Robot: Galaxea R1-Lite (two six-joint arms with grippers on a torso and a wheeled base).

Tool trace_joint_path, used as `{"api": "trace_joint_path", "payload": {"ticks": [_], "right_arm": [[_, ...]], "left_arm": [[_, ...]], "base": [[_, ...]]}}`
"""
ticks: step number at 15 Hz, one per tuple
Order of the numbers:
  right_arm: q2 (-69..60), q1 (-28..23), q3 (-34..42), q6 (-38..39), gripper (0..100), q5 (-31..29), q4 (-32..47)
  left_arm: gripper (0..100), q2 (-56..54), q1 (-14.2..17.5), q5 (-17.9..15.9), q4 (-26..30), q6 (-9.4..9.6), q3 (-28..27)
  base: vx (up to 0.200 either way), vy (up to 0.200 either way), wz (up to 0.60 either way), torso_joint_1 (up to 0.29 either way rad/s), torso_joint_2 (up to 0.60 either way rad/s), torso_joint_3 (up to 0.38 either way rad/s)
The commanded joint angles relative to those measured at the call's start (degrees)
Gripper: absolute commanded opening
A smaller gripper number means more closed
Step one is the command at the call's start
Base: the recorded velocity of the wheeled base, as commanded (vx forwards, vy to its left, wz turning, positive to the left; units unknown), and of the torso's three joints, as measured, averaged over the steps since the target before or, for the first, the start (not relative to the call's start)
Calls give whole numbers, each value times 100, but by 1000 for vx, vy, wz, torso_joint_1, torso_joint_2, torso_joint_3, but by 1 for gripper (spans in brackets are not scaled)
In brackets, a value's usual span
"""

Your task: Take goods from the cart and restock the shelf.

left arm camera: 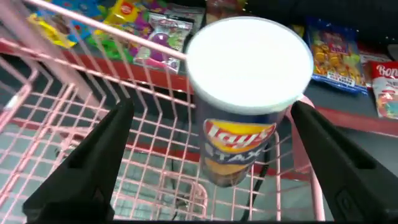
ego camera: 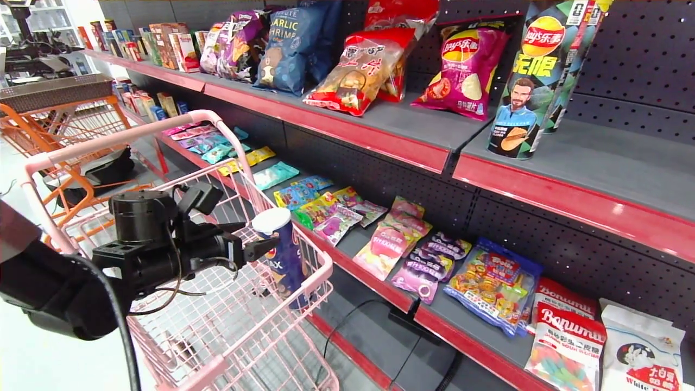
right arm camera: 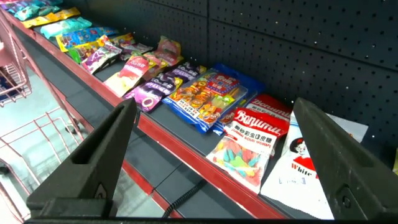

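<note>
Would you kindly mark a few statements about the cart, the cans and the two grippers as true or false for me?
1. The blue chip can stands upright in the pink cart. True.
2. The left gripper is shut on that can. False: its fingers stand apart on either side of it, not touching.
3. The right gripper holds a candy bag. False: it is open and empty, over the lower shelf.
4. A tall chip can stands on the upper shelf. True.
5. The can in the cart has a red lid. False: the lid is white.
</note>
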Motion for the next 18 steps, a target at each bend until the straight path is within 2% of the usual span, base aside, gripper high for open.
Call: {"api": "trace_joint_path", "payload": {"ticks": [1,7,10,11,12,13,16,18], "right_arm": [[2,1,1,0,100,0,-1],[2,1,1,18,100,9,-1],[2,10,1,18,100,9,-1],[2,10,1,18,100,9,-1],[2,10,1,18,100,9,-1],[2,1,1,18,100,9,-1],[2,10,1,18,100,9,-1],[2,1,1,18,100,9,-1]], "left_arm": [[100,449,-86,6,-22,6,-238],[100,871,-183,67,-277,6,-572],[100,941,-368,111,-277,-3,-572],[100,968,-420,216,-295,-11,-581],[0,968,-420,216,-295,-11,-581],[0,1073,-473,287,-585,-20,-546],[0,1029,-482,331,-620,-20,-484],[0,634,-456,480,-602,-38,-326]], "base": [[0,0,0,0,0,0],[0,0,0,0,0,0],[0,0,0,0,0,0],[0,0,0,0,0,0],[0,0,0,0,0,0],[0,0,0,0,0,0],[0,0,0,0,0,0],[0,0,0,0,0,0]]}}
